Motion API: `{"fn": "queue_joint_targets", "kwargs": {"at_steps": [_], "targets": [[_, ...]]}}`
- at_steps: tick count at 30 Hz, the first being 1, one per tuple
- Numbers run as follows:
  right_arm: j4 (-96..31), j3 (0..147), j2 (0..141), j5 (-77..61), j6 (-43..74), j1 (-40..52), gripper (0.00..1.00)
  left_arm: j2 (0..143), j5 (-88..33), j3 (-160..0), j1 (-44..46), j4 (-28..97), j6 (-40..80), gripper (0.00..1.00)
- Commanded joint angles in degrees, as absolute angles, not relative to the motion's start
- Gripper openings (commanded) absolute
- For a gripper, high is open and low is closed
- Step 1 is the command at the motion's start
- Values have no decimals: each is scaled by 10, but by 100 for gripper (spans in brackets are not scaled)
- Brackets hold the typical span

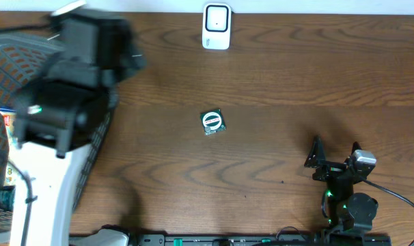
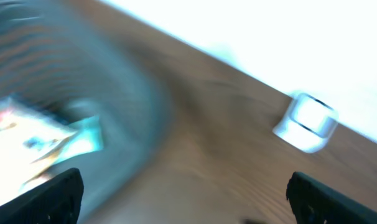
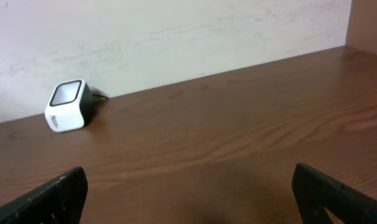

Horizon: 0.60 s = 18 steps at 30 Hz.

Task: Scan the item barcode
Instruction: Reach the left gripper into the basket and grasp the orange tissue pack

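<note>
Packet (image 1: 212, 121) lies on the worktop (image 1: 275, 82), well apart from the scanner (image 1: 216, 26). Left end effector (image 2: 185, 202) hangs above the basket (image 1: 9, 61), fingers spread, empty; right end effector (image 3: 191, 199) likewise spread.

**Colleague:** What's the right wrist camera giving you?

**Me:** I'm looking low across the brown wooden table (image 3: 238, 143) toward a white wall (image 3: 176, 31). A small white scanner (image 3: 67, 107) with a black back is sitting far left, close to the wall, its pale window tilting upward.

**Colleague:** Anything attached to it?

**Me:** I'm seeing a dark cable (image 3: 101, 94) poking out behind it, at the table's back edge.

**Colleague:** And the right gripper?

**Me:** The right gripper (image 3: 191, 202) is showing only its two black fingertips (image 3: 55, 196), one in each bottom corner. They're standing wide apart, with bare wood showing between them. The scanner is sitting well ahead of them, off to the left.
</note>
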State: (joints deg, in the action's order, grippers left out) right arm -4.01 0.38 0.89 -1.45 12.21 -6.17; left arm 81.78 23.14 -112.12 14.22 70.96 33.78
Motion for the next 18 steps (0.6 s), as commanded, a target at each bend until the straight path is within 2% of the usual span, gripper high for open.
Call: {"fn": "queue_joint_targets", "kwargs": {"at_steps": [1, 9, 13, 18], "targets": [[-43, 3, 8, -10, 128, -59, 99, 827, 264, -1114, 27, 772, 451, 97], [-43, 3, 8, -10, 128, -59, 99, 868, 148, -1021, -169, 805, 516, 97], [-43, 3, 8, -10, 128, -59, 99, 889, 131, -946, -225, 788, 552, 97], [-43, 3, 8, -10, 128, -59, 99, 903, 119, -828, -254, 719, 552, 97]]}}
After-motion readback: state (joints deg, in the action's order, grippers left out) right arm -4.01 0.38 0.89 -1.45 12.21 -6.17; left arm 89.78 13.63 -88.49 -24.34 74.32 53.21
